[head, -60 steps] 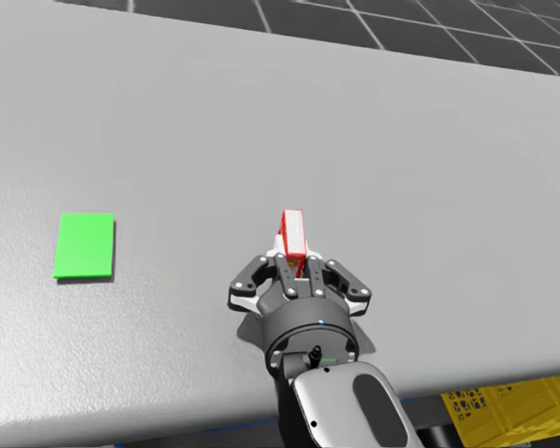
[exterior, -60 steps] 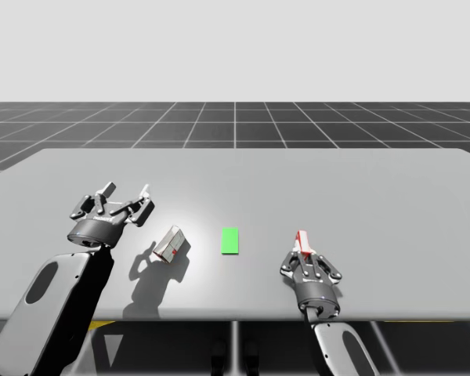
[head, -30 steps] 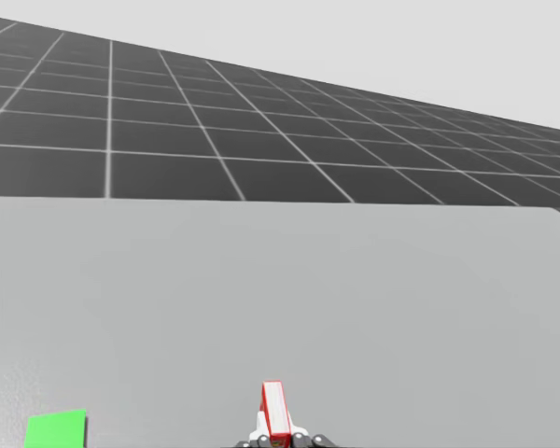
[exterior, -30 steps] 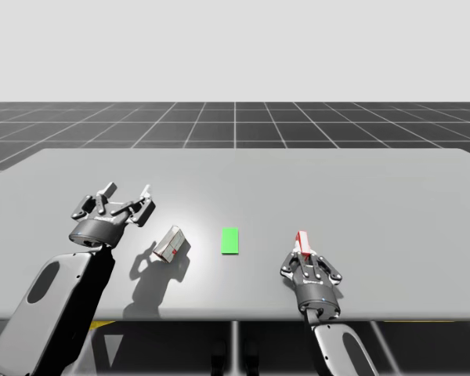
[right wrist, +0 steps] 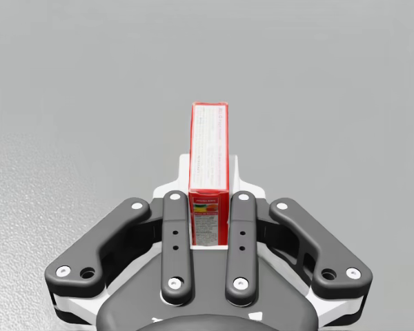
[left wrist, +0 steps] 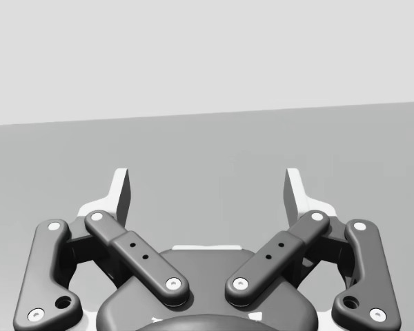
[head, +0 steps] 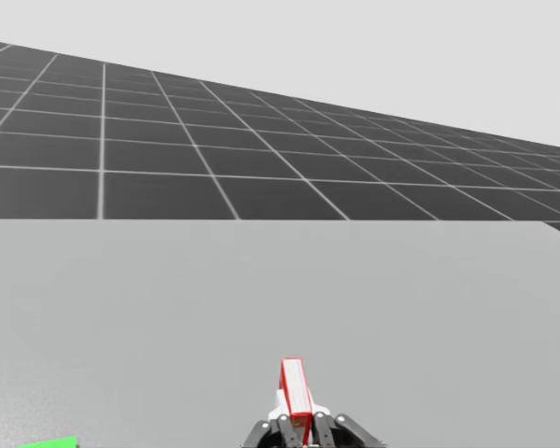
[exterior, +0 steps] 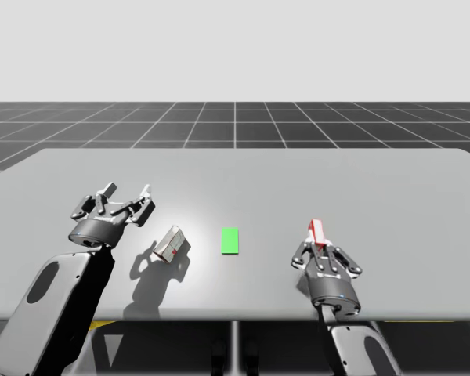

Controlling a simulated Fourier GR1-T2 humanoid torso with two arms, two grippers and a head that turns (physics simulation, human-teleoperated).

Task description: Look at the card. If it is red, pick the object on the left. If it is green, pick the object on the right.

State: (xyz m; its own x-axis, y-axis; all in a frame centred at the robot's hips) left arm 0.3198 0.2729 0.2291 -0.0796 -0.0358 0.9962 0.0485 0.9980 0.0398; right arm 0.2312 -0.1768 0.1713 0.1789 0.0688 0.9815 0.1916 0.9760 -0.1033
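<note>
A green card [exterior: 230, 240] lies flat at the table's middle; one corner of the card [head: 51, 442] shows in the head view. Right of it, my right gripper [exterior: 316, 244] is shut on a narrow red box [exterior: 315, 232] and holds it above the table. The red box [right wrist: 209, 163] sticks out ahead from between the fingers, which press its two sides. In the head view the red box [head: 295, 389] rises from the same gripper [head: 299, 425]. A grey box [exterior: 171, 244] lies tilted left of the card. My left gripper [exterior: 127, 196] hovers open beyond it, its fingers [left wrist: 117, 193] wide apart around nothing.
The grey table [exterior: 376, 196] stretches wide behind the objects, and its front edge [exterior: 243, 319] runs just below my right hand. A dark tiled floor [head: 215, 159] lies beyond the far edge.
My right gripper has lifted the red box and carried it a little to the right. My head has turned upward, away from the card. The left arm has stayed still.
</note>
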